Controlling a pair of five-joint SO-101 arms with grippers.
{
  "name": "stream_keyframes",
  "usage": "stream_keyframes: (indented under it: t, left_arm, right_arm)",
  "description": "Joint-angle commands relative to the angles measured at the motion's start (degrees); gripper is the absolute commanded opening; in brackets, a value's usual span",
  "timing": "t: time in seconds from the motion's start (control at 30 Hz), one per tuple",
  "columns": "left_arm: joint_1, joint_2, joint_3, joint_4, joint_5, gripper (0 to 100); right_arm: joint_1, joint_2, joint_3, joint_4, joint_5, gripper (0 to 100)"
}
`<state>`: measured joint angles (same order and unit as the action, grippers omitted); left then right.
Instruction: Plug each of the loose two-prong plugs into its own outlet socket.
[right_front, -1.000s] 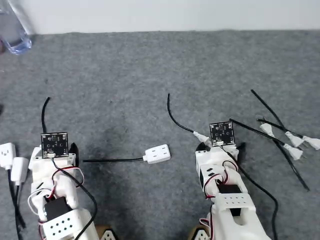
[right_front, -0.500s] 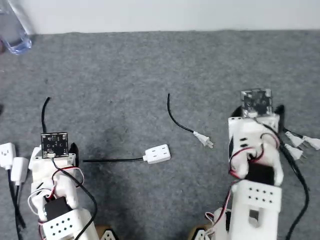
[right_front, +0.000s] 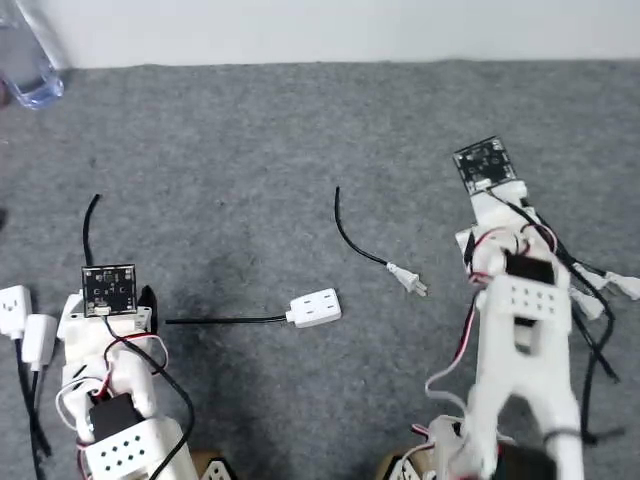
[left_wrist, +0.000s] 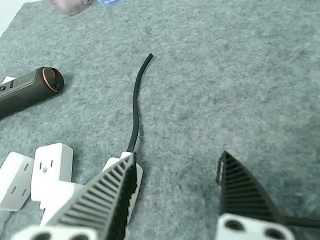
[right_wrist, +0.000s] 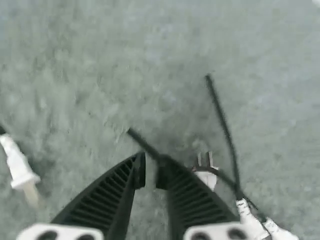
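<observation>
A white outlet socket (right_front: 315, 308) lies mid-mat with its black cord running left. A loose white two-prong plug (right_front: 407, 279) lies to its right, its cord curving away. More white plugs (right_front: 590, 302) with black cords lie tangled at the right edge. My right arm (right_front: 512, 290) stretches far out beside that tangle. Its gripper (right_wrist: 150, 171) is shut with nothing between the fingers, above a black cord (right_wrist: 222, 125) and a plug (right_wrist: 205, 174). My left gripper (left_wrist: 175, 167) stands open and low near white outlets (left_wrist: 50, 162) at the mat's left.
Two more white outlets (right_front: 16, 310) sit at the left edge by the left arm (right_front: 108, 350). A black pen-like device (left_wrist: 30, 87) lies beyond them. A clear bottle (right_front: 25, 60) stands at the far left corner. Bare mat lies across the middle and back.
The right arm has lifted away from the middle plug and swung out to the far right, over the tangled plugs. The plug stayed on the mat. The left arm has not moved.
</observation>
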<state>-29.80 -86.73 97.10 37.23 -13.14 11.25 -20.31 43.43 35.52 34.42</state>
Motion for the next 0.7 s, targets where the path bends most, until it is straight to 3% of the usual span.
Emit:
stream_keyframes:
  t: [0.0,0.13,0.33,0.67]
  left_arm:
    - [0.18,-0.7,-1.71,-0.26,0.44,25]
    - [0.18,-0.7,-1.71,-0.26,0.44,25]
    - [0.18,-0.7,-1.71,-0.26,0.44,25]
    - [0.18,-0.7,-1.71,-0.26,0.44,25]
  right_arm:
    - [0.57,5.41,-5.1,0.22,1.76,2.3]
    - [-0.75,9.1,-6.24,0.22,4.75,0.9]
    - [-6.55,14.46,-6.15,9.27,26.99,0.9]
    - [-7.16,20.53,-6.24,3.56,26.81,0.9]
